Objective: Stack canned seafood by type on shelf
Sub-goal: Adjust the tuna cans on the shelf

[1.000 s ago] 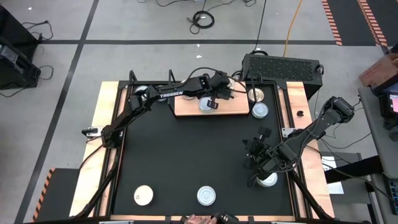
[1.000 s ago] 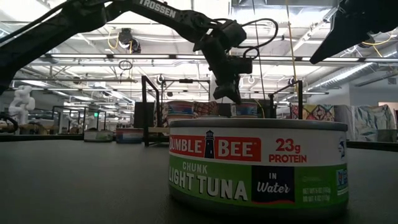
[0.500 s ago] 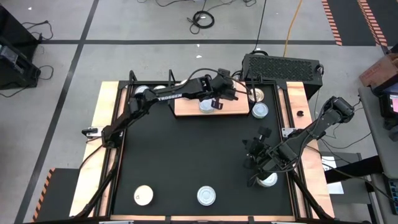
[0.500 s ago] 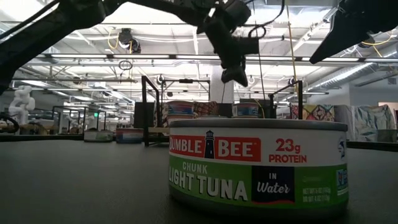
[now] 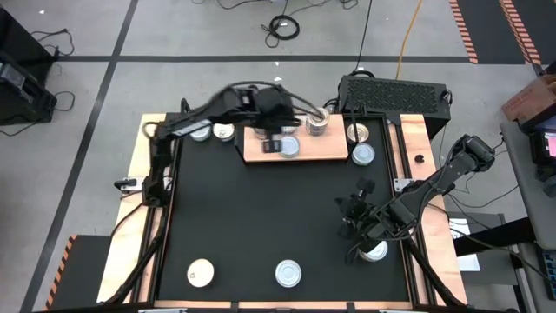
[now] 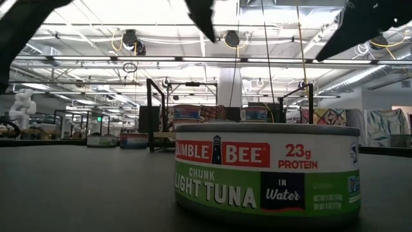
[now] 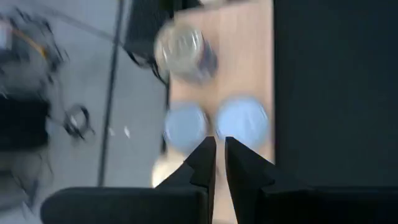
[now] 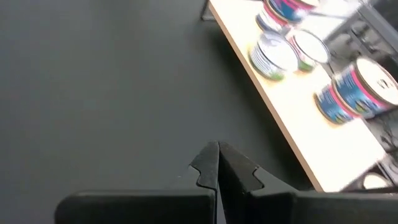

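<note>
My left gripper (image 5: pixel 276 146) hung closed and empty over the shelf (image 5: pixel 334 155); my right gripper (image 5: pixel 354 215), pinched shut, waited. Next I judged another tin (image 5: pixel 287 274) needed fetching.

Floor (image 5: pixel 78 96): grey concrete, crossed by dark lines; orange-and-black hazard striping (image 5: pixel 463 30) at 1 o'clock. Coiled black cable (image 5: pixel 283 26) at 12 o'clock; orange cord (image 5: pixel 408 39) beside it. Black ribbed box (image 5: pixel 395 91) at the table's far edge, 1 o'clock. Dark equipment (image 5: pixel 22 74) at 10 o'clock. Cardboard box (image 5: pixel 530 100) at 3 o'clock. Ceiling (image 6: pixel 161 38): white, with beams, hanging cables and bright strip lights. White figure (image 6: pixel 22 103) at 9 o'clock in the low view. Patterned panels (image 6: pixel 380 125) at 3 o'clock.
</note>
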`<state>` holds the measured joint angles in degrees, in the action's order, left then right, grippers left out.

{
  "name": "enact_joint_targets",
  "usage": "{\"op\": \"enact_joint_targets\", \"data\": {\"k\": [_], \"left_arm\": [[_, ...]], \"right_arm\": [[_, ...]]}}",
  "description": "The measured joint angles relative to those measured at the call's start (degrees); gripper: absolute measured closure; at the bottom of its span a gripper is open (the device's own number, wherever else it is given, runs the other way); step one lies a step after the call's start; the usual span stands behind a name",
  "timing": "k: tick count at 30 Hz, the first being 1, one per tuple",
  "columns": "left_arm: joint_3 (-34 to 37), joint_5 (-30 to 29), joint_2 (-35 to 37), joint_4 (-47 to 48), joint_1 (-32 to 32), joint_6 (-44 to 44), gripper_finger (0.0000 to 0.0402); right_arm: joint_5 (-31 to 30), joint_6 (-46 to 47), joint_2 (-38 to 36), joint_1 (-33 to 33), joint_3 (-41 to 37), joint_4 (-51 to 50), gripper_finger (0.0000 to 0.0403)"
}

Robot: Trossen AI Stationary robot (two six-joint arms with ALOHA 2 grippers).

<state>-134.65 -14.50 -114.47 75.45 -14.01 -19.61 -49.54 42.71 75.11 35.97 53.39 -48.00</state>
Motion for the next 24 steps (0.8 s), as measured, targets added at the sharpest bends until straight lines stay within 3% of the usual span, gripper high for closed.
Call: {"op": "enact_joint_targets", "data": {"k": [4, 9, 13, 18, 24], "left_arm": [[1.0, 0.1, 4.7, 8.2, 1.8, 6.6, 0.0376], [11.2, -0.6, 14.7, 6.0, 4.8, 10.9, 0.0394], [27.3, -2.3, 24.7, -4.7, 6.4, 13.5, 0.0398], [53.4, -2.3, 37.7, -22.6, 6.7, 17.2, 0.0398], [78.6, -0.2, 46.7, -39.2, 6.9, 25.2, 0.0398]], "right_arm": [[0.1, -6.4, 0.0, 0.0, 0.0, 6.2, 0.0403], [1.0, -12.0, 0.0, 0.0, 0.0, 12.9, 0.0403], [4.0, -14.7, 0.0, 0.0, 0.0, 15.8, 0.0403], [4.9, -16.7, 0.0, 0.0, 0.0, 18.6, 0.0403], [4.6, -18.4, 0.0, 0.0, 0.0, 21.3, 0.0403]]}}
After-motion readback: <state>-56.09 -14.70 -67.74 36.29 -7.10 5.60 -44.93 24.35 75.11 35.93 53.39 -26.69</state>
